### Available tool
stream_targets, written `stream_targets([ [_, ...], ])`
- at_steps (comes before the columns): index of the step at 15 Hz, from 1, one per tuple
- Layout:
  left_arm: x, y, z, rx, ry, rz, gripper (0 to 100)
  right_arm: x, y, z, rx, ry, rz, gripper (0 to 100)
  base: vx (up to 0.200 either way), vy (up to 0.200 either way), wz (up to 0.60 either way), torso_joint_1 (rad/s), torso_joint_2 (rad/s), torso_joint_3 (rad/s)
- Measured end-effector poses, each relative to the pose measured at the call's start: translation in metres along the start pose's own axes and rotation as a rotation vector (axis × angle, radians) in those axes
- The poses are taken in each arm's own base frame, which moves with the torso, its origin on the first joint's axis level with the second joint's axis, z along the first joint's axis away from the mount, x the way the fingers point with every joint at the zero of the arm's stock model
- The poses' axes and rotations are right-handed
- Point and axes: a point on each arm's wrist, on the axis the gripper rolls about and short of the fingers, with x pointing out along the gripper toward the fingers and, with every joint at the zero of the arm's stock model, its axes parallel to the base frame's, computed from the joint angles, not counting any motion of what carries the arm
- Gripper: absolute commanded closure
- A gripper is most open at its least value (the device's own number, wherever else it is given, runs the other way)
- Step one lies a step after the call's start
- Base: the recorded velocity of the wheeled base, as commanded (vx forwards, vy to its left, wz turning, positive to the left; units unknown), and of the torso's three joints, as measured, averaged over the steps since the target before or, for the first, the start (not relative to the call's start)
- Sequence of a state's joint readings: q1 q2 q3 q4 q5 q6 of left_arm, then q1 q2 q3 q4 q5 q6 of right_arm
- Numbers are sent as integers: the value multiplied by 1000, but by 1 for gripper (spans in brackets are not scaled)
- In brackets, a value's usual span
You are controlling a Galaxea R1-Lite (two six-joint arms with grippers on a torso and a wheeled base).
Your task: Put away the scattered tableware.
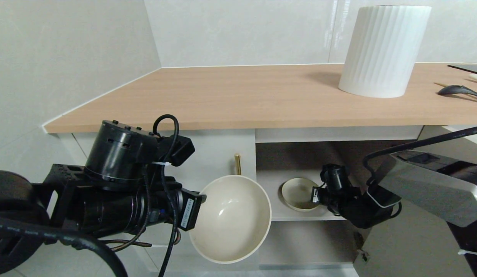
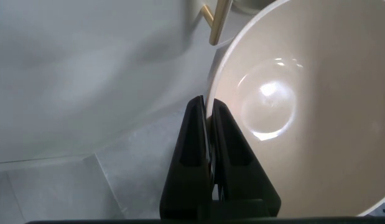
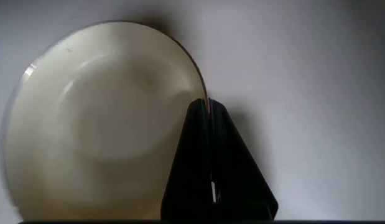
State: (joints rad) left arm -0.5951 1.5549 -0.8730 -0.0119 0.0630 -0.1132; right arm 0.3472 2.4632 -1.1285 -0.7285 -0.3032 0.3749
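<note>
Left gripper (image 2: 209, 107), lower centre with a big cream bowl (image 2: 304, 93), would do best to hold its load level and clear of the cupboard door (image 1: 219, 154) while the right gripper (image 3: 208, 107), centre right, lets its small dish (image 3: 99, 118) settle flat on the open shelf (image 1: 267, 194) before backing straight out. Left fingers (image 2: 193, 143) are pinched tight on the bowl's near rim, the bowl tilted just in front of the door's brass handle (image 1: 237, 164). Right fingers (image 3: 192, 155) are likewise clenched on the dish's rim, and the dish appears to rest on the shelf under the wooden counter (image 1: 242, 96).
</note>
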Motion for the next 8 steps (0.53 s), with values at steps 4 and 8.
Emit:
stream_targets([
  [4, 0, 0, 0, 1, 0, -1, 100, 5, -4, 2, 8, -9, -16, 100, 0, 0, 0, 0, 0, 0],
  [8, 0, 0, 0, 0, 0, 0, 100, 5, -5, 3, 11, -16, -34, 100, 0, 0, 0, 0, 0, 0],
])
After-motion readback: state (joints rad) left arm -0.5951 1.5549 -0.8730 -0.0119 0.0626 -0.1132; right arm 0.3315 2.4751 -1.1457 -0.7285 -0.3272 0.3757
